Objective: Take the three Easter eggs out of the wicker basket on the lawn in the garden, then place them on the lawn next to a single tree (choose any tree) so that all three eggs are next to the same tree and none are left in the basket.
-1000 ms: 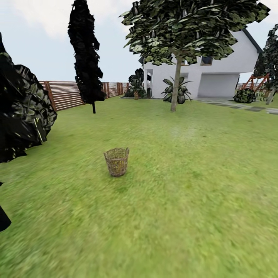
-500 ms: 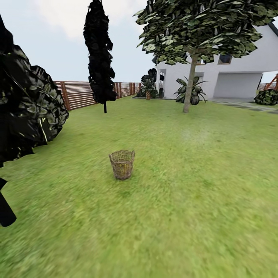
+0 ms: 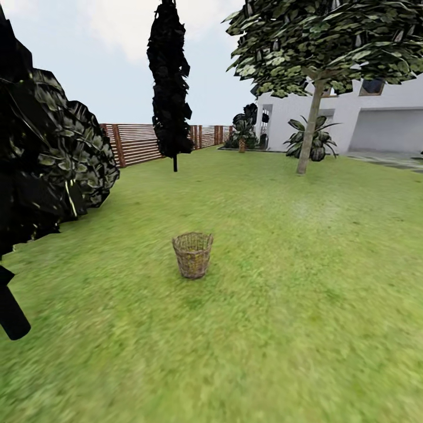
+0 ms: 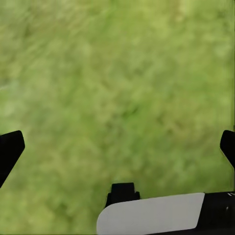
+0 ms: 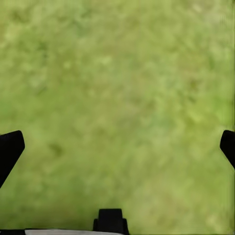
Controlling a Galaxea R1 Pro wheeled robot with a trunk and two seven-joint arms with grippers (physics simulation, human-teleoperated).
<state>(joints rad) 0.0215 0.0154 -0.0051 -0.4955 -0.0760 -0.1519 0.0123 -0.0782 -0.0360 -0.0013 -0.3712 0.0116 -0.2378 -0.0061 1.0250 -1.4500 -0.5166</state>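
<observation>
Out on the lawn (image 3: pixel 305 282), the wicker basket (image 3: pixel 192 254) stands upright on the grass, roughly mid-view from the head camera and well apart from every tree. Its woven rim is open to the sky, but from this angle the inside is too dark and small to tell what lies in it. Far beyond it, to the right, the tree (image 3: pixel 310 134) with the bare grey-brown trunk rises under a broad leafy crown, a spiky palm (image 3: pixel 312 138) just behind its base and the white house (image 3: pixel 376 120) behind that. A dark narrow cone tree (image 3: pixel 171 82) stands further left in front of the slatted wooden fence (image 3: pixel 138 143), and a big dark bush (image 3: pixel 50 164) crowds the left edge.

Down at the wrists — the left gripper (image 4: pixel 117 147) hangs over bare mottled grass, its two black fingertips (image 4: pixel 10 149) spread to the far edges of the view, jaws wide apart and holding nothing. Same story for the right gripper (image 5: pixel 117 147): fingertips (image 5: pixel 10 147) set wide, only green turf between them.
</observation>
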